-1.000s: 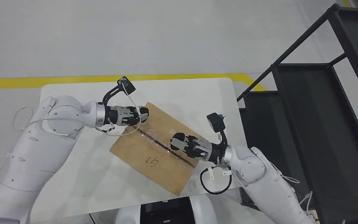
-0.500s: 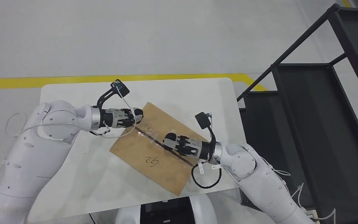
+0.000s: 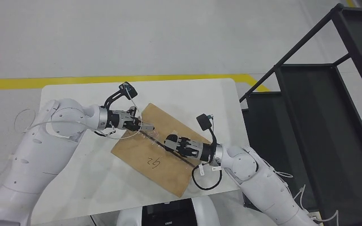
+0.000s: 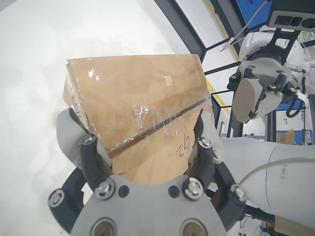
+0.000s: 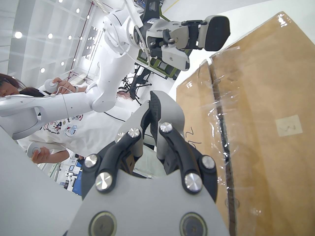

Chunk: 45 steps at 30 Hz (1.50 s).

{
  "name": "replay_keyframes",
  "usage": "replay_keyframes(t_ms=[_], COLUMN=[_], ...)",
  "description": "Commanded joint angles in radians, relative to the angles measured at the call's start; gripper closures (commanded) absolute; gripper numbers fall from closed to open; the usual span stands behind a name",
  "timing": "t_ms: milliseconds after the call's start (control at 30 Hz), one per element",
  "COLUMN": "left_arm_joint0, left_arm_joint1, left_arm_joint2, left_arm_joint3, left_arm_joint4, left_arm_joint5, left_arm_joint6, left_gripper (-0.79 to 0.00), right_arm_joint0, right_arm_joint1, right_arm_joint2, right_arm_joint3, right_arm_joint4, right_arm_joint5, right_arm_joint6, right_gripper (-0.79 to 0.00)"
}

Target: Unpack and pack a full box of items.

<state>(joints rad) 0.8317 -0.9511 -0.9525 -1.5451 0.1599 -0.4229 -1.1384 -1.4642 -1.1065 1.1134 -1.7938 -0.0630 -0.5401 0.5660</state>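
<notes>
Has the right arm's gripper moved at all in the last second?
Yes. In the top view the right gripper has slid farther in over the box, away from the box's right edge and toward the left gripper.

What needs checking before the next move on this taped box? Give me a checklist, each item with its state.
1. Cardboard box flat on the table: ok.
2. Seam free of clear tape: not ok, tape covers it.
3. Left gripper open, straddling the box end: ok.
4. Right gripper shut and empty, by the seam: ok.
5. Left gripper touching the tape: cannot tell.
6. Box contents: cannot tell, flaps closed.
</notes>
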Motion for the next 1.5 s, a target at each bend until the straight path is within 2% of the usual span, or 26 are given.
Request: replay_keyframes(t_ms=[0,167,267,333,600,767,933,1033,1100,1233,1467], left_arm_joint0=[-0.007,-0.018,-0.019,-0.02,-0.028,-0.037,-0.042,-0.041,-0.039,-0.037,-0.038], left_arm_joint1=[-0.003,-0.008,-0.008,-0.008,-0.012,-0.017,-0.02,-0.019,-0.019,-0.018,-0.019], left_arm_joint2=[0.011,0.028,0.029,0.029,0.048,0.065,0.075,0.074,0.072,0.071,0.075], left_arm_joint3=[0.0,-0.011,-0.018,-0.019,-0.007,0.002,-0.002,-0.01,-0.013,-0.019,-0.016], left_arm_joint4=[-0.006,-0.011,-0.016,-0.034,-0.011,0.031,0.07,0.086,0.091,0.103,0.116], left_arm_joint5=[-0.003,-0.009,-0.009,-0.018,0.006,0.03,0.055,0.057,0.059,0.064,0.079], left_arm_joint6=[-0.004,-0.011,-0.015,-0.025,-0.03,-0.016,-0.002,0.001,0.002,-0.001,-0.004], left_gripper=[-0.702,-0.483,-0.468,-0.425,-0.44,-0.526,-0.511,-0.416,-0.308,0.0,0.0], right_arm_joint0=[0.0,0.002,0.0,-0.004,-0.012,-0.013,-0.013,-0.013,-0.012,-0.011,-0.012], right_arm_joint1=[0.0,0.001,0.001,0.002,0.004,0.005,0.005,0.005,0.005,0.005,0.006], right_arm_joint2=[0.0,-0.001,0.0,0.003,0.009,0.009,0.008,0.007,0.006,0.003,-0.005], right_arm_joint3=[0.001,0.005,0.008,0.009,0.008,0.004,0.003,0.002,0.002,0.001,-0.002], right_arm_joint4=[0.0,-0.001,-0.002,-0.002,-0.004,-0.009,-0.012,-0.01,-0.01,-0.009,-0.014], right_arm_joint5=[0.0,-0.003,-0.005,-0.01,-0.015,-0.012,-0.012,-0.013,-0.013,-0.014,-0.011], right_arm_joint6=[0.0,0.0,-0.001,-0.001,-0.007,-0.011,-0.014,-0.015,-0.015,-0.014,-0.004], right_gripper=[0.0,0.0,0.0,0.0,0.0,0.0,0.0,0.0,0.0,0.0,0.0])
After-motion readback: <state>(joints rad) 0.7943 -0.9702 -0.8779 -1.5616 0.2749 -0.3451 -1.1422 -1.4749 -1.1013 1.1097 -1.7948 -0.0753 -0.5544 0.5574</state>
